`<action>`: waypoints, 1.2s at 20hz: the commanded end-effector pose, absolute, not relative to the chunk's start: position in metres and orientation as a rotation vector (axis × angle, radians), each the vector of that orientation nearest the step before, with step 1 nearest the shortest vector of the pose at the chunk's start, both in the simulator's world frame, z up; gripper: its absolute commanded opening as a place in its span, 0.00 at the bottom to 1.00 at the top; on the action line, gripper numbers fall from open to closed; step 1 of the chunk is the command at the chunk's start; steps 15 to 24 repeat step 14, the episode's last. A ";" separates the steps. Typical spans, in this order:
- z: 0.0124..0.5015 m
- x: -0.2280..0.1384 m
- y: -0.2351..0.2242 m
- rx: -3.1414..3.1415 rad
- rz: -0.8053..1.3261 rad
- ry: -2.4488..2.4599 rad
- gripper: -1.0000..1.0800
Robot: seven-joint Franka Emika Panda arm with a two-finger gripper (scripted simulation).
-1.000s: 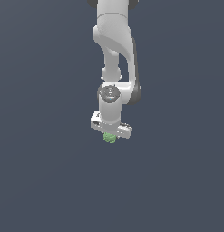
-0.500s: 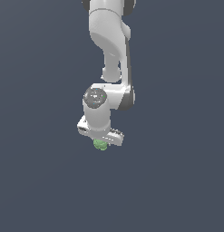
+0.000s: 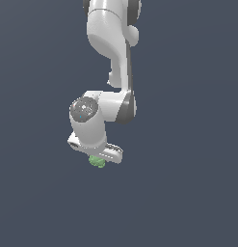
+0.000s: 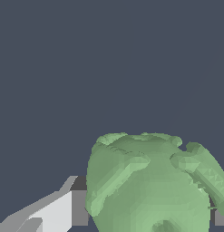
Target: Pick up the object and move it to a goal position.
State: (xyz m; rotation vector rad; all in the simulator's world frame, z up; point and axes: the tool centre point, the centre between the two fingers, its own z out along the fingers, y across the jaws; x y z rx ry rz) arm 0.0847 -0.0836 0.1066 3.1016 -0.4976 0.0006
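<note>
The object (image 3: 97, 161) is a small, lumpy, light-green blob. In the exterior view it sits just under the white gripper (image 3: 96, 159), held off the dark ground. In the wrist view the object (image 4: 149, 186) fills the near part of the picture, with one grey-tipped finger (image 4: 77, 206) pressed against its side. The gripper is shut on the object. The other finger is mostly hidden behind the blob.
The white Panda arm (image 3: 113, 53) reaches down from the top of the exterior view. Around it is only plain dark grey ground (image 3: 188, 193).
The arm has swung toward the exterior view's left and tilted, carrying the green object with it. The gripper has stayed shut on the object.
</note>
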 end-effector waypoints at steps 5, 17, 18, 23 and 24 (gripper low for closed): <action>0.114 0.099 -0.094 3.102 0.000 -0.497 0.00; 0.115 0.103 -0.096 3.102 0.000 -0.497 0.00; 0.115 0.103 -0.096 3.102 0.000 -0.497 0.00; 0.115 0.103 -0.096 3.102 0.000 -0.497 0.00; 0.115 0.103 -0.096 3.102 0.000 -0.497 0.00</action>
